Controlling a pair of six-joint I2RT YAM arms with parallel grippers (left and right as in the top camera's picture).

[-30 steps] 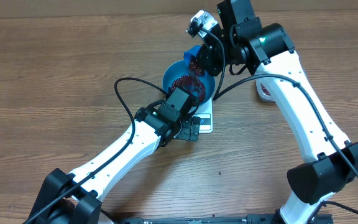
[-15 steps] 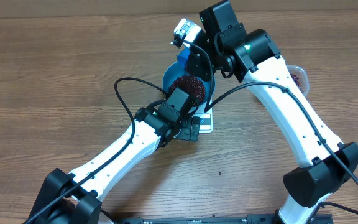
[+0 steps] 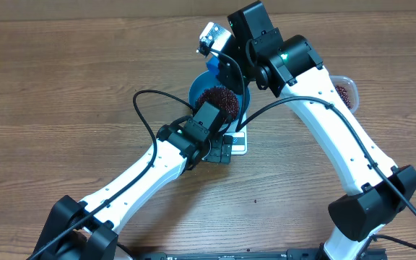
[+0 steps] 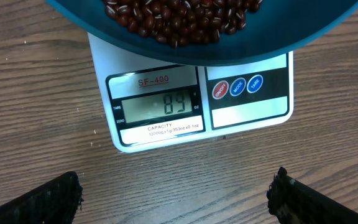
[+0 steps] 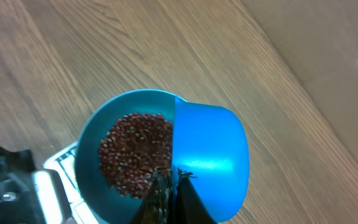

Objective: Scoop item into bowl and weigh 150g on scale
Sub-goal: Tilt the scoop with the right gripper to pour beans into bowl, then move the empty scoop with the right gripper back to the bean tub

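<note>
My right tool (image 5: 170, 190) is clamped tight on the blue scoop (image 5: 210, 155), which hangs over one side of the bowl (image 5: 87, 155). The beans (image 5: 135, 149) lie heaped inside the bowl, which sits on the scale (image 4: 166, 118). My left tool (image 4: 179, 193) hangs spread wide and empty over the desk (image 4: 36, 124), just in front of the scale. The display reads 89.
</note>
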